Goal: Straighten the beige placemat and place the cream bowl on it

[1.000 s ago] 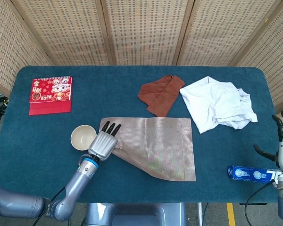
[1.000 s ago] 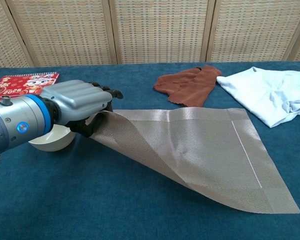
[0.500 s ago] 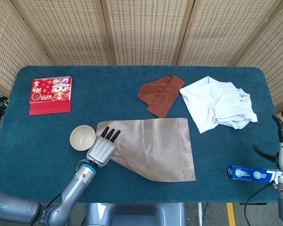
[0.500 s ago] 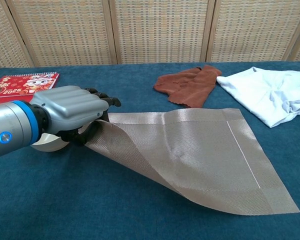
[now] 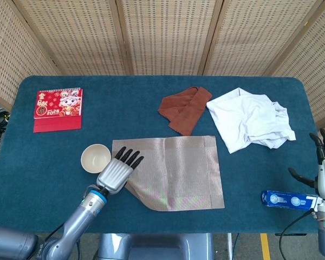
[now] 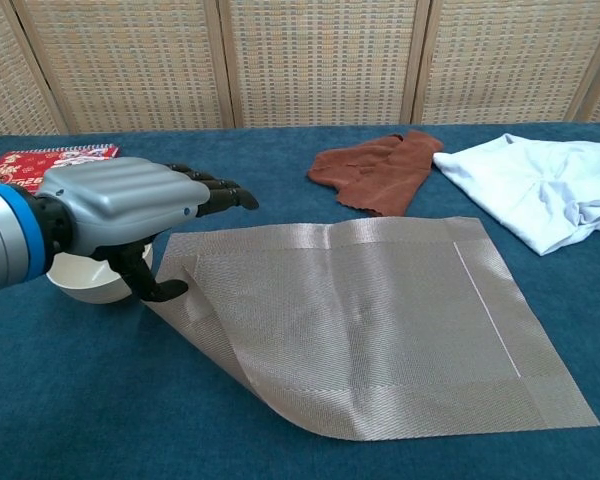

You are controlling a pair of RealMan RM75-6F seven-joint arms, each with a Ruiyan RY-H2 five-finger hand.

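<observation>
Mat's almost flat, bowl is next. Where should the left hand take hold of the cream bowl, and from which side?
Take the cream bowl by its rim, coming from above with the left hand, which is right beside it. It stands upright and open on the table, left of the beige placemat, so the rim is exposed; probably pinch the near or right edge.

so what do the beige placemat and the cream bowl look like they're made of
Beige placemat: looks like woven vinyl or coarse fabric, with a visible fine weave, a slight sheen and a stitched border; its near-left corner bends stiffly rather than draping. Cream bowl: smooth and evenly glossy, probably glazed ceramic, though plastic can't be ruled out.
</observation>
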